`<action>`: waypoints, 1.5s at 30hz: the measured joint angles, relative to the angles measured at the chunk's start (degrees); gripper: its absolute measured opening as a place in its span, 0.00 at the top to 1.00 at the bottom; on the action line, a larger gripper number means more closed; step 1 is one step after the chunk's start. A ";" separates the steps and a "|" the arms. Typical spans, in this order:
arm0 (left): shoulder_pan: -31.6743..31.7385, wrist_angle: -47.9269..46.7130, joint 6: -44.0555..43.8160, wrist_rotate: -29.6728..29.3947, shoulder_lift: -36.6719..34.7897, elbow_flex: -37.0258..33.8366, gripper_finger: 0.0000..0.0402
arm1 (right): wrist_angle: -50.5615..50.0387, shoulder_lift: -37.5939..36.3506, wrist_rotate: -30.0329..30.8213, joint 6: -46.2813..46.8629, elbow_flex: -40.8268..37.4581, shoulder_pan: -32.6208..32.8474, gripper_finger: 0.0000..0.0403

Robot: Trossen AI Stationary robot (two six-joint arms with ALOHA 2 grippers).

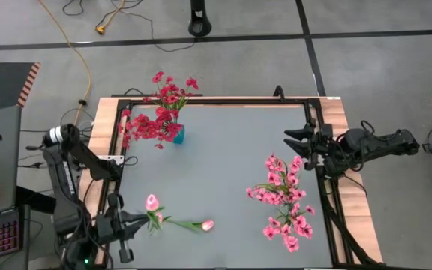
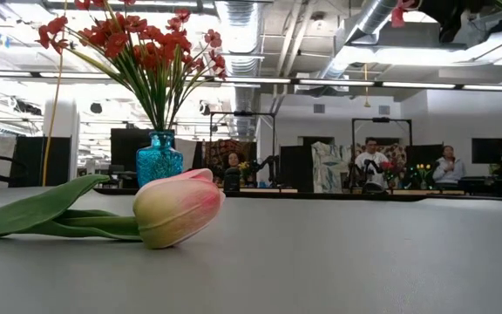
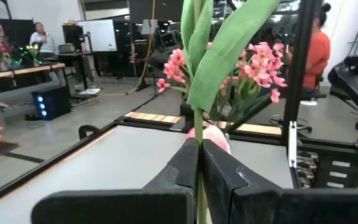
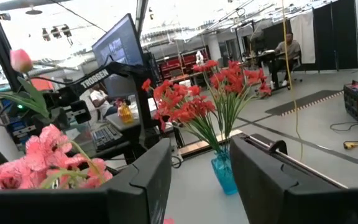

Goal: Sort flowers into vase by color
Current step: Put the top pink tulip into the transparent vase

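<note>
My left gripper (image 3: 199, 163) pinches the tulip (image 1: 152, 202) low on its thin, light stem (slippery plastic, probably).

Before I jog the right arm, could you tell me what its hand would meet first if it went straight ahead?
Probably the blue vase of red flowers: it sits dead ahead between the open right hand fingers, though depth is unclear.

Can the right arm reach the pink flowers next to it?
Probably yes. The right gripper is open and empty at the table's right edge, and the pink flowers lie just beside it with nothing between them.
</note>
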 joint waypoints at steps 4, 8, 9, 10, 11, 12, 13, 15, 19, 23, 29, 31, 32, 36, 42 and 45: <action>-0.32 -2.63 -2.01 -0.03 1.28 0.05 1.00 | -0.99 0.00 0.00 -0.14 0.00 0.00 0.55; -0.30 -8.69 -8.47 -0.02 2.35 0.05 1.00 | -3.68 0.02 0.00 -0.19 0.00 0.00 0.62; -0.28 -10.20 -10.31 -0.04 2.52 0.07 1.00 | -4.56 0.00 0.00 -0.17 0.00 0.00 0.64; -0.28 -11.67 -11.99 0.01 2.62 0.01 1.00 | -5.52 0.00 0.00 -0.19 0.00 0.00 0.67; -0.28 -12.27 -13.71 -0.01 2.65 -0.34 1.00 | -6.71 0.00 0.00 -0.19 0.00 0.00 0.70; -0.22 -12.36 -14.94 -0.05 2.62 -0.91 1.00 | -7.95 0.00 0.00 -0.18 0.00 0.00 0.73; -0.13 -12.34 -15.60 -0.05 2.62 -1.55 1.00 | -9.11 0.00 -0.01 -0.17 0.00 0.00 0.76; -0.12 -12.37 -17.51 0.07 2.67 -3.10 1.00 | -11.11 0.00 0.00 -0.15 -0.01 0.00 0.82; -0.12 -12.24 -21.92 0.17 2.67 -6.26 1.00 | -13.53 -0.02 -0.02 -0.12 -0.02 0.02 0.94; -0.12 -12.20 -24.84 0.17 2.67 -8.40 1.00 | -15.45 -0.04 -0.18 0.20 -0.02 0.02 0.96; -0.80 -11.81 -26.03 0.46 2.66 -9.48 1.00 | -14.89 -0.14 -0.20 1.80 -2.56 0.04 0.88; -0.82 -11.10 -26.49 1.31 2.65 -9.71 1.00 | -13.01 -0.69 -0.22 1.88 -5.59 0.04 0.88; -0.87 -10.70 -26.54 1.95 2.67 -9.97 1.00 | -11.49 -1.00 -0.22 1.91 -7.51 0.04 0.89; -0.86 -10.37 -26.55 5.92 2.67 -10.19 1.00 | -3.17 -2.57 -0.27 3.16 -15.31 0.04 0.94; -0.82 -10.37 -25.82 11.30 2.67 -10.19 1.00 | 2.18 -6.17 -0.39 4.99 -22.09 0.04 0.93; -0.82 -10.39 -25.84 12.66 2.66 -10.19 1.00 | 2.31 -7.64 -0.39 5.38 -22.89 0.04 0.90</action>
